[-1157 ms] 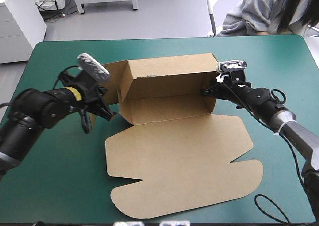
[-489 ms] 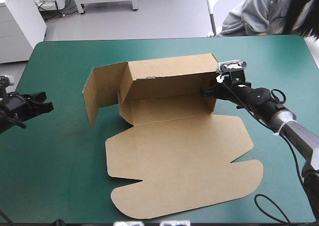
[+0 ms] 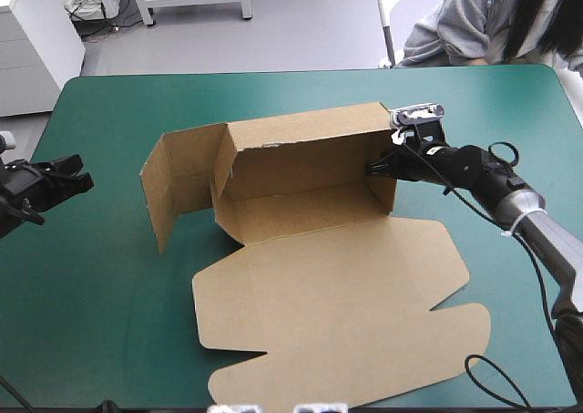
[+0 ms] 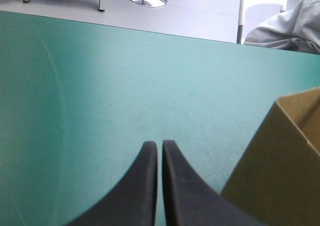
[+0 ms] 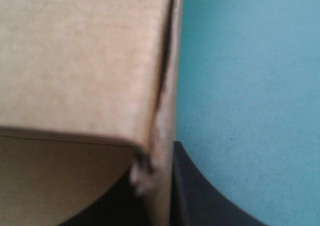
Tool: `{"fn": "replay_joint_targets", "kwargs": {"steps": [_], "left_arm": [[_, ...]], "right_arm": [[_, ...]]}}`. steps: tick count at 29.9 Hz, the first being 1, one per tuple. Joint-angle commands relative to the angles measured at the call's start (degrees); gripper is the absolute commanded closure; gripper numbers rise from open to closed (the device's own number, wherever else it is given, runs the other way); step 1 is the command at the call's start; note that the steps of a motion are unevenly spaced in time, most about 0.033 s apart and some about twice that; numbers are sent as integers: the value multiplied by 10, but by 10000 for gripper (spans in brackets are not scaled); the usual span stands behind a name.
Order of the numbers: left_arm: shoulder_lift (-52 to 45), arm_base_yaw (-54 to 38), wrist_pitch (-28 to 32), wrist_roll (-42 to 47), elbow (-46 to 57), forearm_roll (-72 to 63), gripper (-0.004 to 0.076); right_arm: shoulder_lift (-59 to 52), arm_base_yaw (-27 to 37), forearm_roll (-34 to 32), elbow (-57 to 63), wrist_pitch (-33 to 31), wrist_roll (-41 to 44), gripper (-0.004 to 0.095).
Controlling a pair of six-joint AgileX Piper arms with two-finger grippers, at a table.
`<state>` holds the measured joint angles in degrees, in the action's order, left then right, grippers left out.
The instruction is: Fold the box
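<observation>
The brown box (image 3: 310, 203) sits mid-table with its back wall and right end wall raised. Its left flap (image 3: 178, 180) stands upright, swung outward, and the wide lid sheet (image 3: 337, 304) lies flat toward the front edge. My right gripper (image 3: 372, 169) is shut on the box's right end wall. In the right wrist view that wall (image 5: 80, 56) runs between the black fingers (image 5: 195, 186). My left gripper (image 3: 80, 171) is shut and holds nothing at the table's left edge, well away from the flap. A corner of the box (image 4: 280, 161) shows beside the left gripper (image 4: 160, 145).
Teal-green cover (image 3: 100, 276) stretches between the left gripper and the box, and on along the front left. The lid sheet reaches almost to the table's front edge.
My left arm has let go of the left flap and drawn back to the table's left edge. The box has turned slightly, with the right gripper still on its wall.
</observation>
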<state>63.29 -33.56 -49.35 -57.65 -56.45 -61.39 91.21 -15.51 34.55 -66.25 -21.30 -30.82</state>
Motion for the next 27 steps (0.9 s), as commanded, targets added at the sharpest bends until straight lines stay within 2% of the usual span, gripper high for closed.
{"fn": "replay_joint_targets", "kwargs": {"steps": [1, 3, 4, 9, 12, 20, 27], "left_arm": [[10, 1, 12, -4, -14, -47, 712], [21, 1, 12, -4, -14, -47, 712], [27, 1, 12, -4, -14, -47, 712], [50, 24, 16, -8, -14, -46, 712], [58, 38, 17, -32, -14, -46, 712], [58, 46, 17, -32, -14, -44, 712], [58, 46, 16, -32, -14, -44, 715]], "right_arm": [[-25, 3, -218, -81, -121, 203, 906], [-26, 3, -287, -127, -195, 240, 907], [-28, 3, -296, -145, -221, 240, 907], [-36, 3, -293, -252, -407, 241, 907], [-34, 3, -292, -288, -470, 253, 907], [-6, 3, -281, -293, -484, 288, 907], [76, 3, -271, -294, -455, 290, 907]]}}
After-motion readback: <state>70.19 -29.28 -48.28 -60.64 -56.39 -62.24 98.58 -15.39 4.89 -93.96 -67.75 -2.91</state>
